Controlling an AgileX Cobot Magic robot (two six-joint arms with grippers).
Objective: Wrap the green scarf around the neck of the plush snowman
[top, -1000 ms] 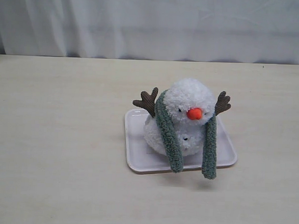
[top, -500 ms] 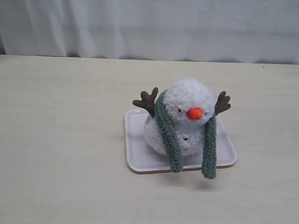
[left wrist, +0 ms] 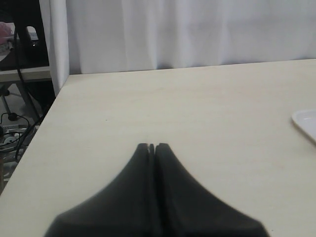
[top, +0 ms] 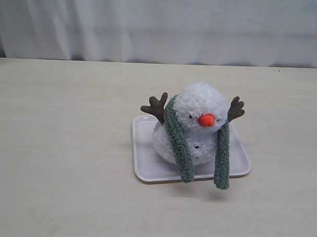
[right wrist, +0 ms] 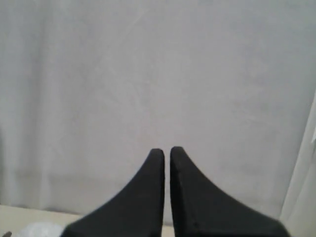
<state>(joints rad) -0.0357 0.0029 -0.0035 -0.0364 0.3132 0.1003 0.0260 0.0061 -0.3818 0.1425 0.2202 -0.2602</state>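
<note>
The plush snowman (top: 196, 107) sits on a white tray (top: 144, 165) mid-table in the exterior view. The green scarf (top: 179, 145) is draped behind its neck, and both ends hang down its front, the right end (top: 222, 162) reaching past the tray's front rim. Neither arm shows in the exterior view. In the left wrist view my left gripper (left wrist: 152, 146) is shut and empty over bare table, with a corner of the tray (left wrist: 306, 123) far off to one side. In the right wrist view my right gripper (right wrist: 167, 150) is shut, empty, and faces the white curtain.
A white curtain (top: 162, 25) hangs behind the table's far edge. The table's left edge (left wrist: 37, 133) shows in the left wrist view, with cables and a stand (left wrist: 19, 74) beyond it. A bit of white fluff (right wrist: 39, 230) shows low in the right wrist view.
</note>
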